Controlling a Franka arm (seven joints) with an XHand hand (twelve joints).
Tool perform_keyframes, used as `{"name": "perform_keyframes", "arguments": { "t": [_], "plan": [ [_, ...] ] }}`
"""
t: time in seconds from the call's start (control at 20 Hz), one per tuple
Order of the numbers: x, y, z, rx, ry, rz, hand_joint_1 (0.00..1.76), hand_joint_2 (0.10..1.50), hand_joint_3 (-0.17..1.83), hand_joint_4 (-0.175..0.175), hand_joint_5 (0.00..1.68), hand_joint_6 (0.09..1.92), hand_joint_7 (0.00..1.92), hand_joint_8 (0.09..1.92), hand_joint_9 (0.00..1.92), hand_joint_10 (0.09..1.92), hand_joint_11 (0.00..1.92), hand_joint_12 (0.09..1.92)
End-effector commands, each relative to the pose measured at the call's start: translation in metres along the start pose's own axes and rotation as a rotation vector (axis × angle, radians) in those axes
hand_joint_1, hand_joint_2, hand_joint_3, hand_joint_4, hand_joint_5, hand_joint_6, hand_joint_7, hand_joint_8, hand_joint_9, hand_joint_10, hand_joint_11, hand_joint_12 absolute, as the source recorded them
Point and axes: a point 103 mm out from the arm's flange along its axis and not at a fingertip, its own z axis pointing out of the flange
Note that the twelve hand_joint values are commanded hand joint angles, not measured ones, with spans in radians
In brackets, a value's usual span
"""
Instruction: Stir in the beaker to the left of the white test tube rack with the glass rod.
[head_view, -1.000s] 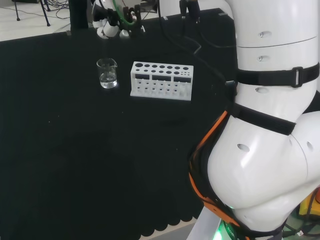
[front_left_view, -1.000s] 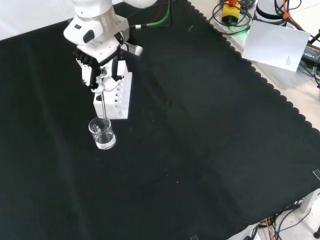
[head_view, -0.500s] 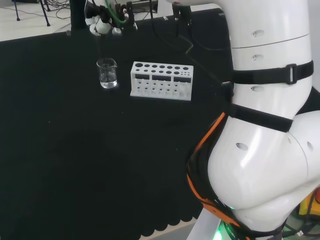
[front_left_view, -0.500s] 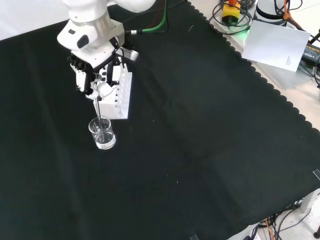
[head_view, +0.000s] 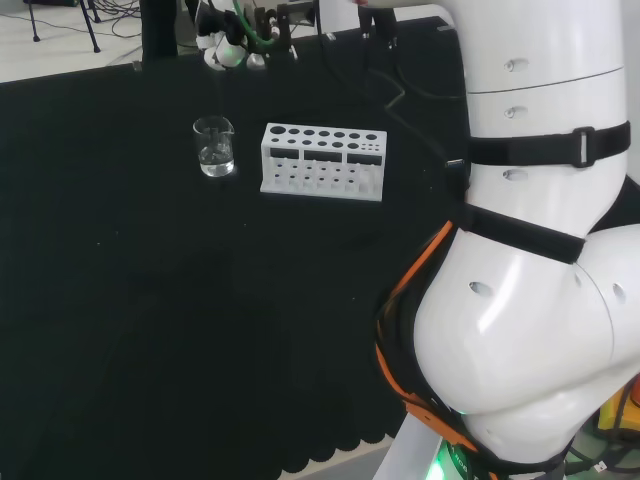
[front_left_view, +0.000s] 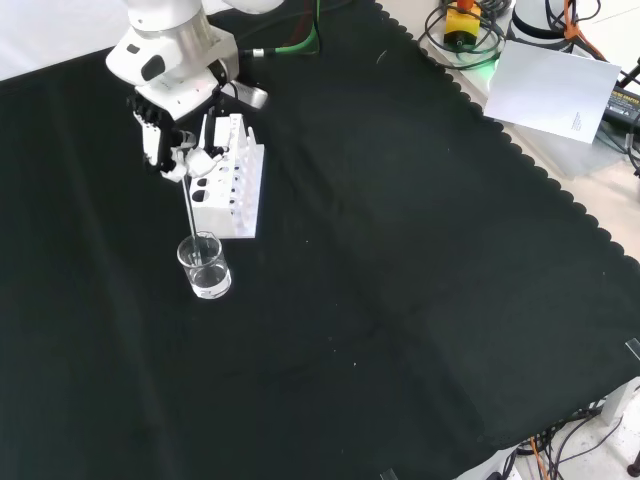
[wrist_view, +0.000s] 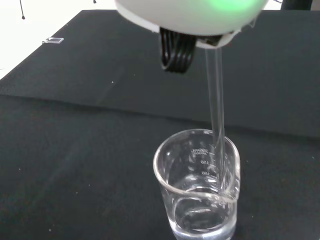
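light: even, bright overhead | cloth (front_left_view: 400, 250): matte, no hard shadows | wrist view: hand (wrist_view: 190, 12) blurred, green glow

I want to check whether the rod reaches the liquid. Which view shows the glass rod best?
The wrist view: the glass rod runs down into the beaker. The front view shows a thin line below the hand; in the head view I cannot make it out.

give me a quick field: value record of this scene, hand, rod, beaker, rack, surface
hand: the hand is above the beaker, fingers curled round the rod's top
glass rod: glass rod hangs down from the hand, lower end inside the beaker, by its wall
beaker: beaker upright, a little clear liquid at the bottom
rack: white test tube rack right of the beaker in the head view, no tubes seen in it
surface: black cloth
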Motion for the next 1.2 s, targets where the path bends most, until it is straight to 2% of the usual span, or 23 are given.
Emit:
{"name": "perform_keyframes", "arguments": {
  "t": [0.05, 0.35, 0.65, 1.15, 1.2],
  "plan": [
    [0.003, -0.019, -0.003, 0.007, -0.006, -0.008, 1.3, 0.61, 0.93, -0.175, 1.06, 0.92, 1.18, 1.25, 1.74, 0.76, 1.74, 0.66],
    [0.037, -0.015, -0.004, 0.006, -0.024, -0.054, 1.3, 0.61, 0.93, -0.175, 1.06, 0.92, 1.18, 1.25, 1.74, 0.76, 1.74, 0.66],
    [0.052, -0.01, -0.003, -0.002, -0.035, -0.072, 1.3, 0.61, 0.93, -0.175, 1.06, 0.92, 1.18, 1.25, 1.74, 0.76, 1.74, 0.66],
    [0.043, -0.02, -0.012, -0.016, -0.042, -0.06, 1.3, 0.61, 0.93, -0.175, 1.06, 0.92, 1.18, 1.25, 1.74, 0.76, 1.74, 0.67],
    [0.043, -0.021, -0.018, -0.028, -0.035, -0.07, 1.3, 0.61, 0.93, -0.175, 1.06, 0.92, 1.18, 1.25, 1.74, 0.76, 1.74, 0.67]
  ]
}}
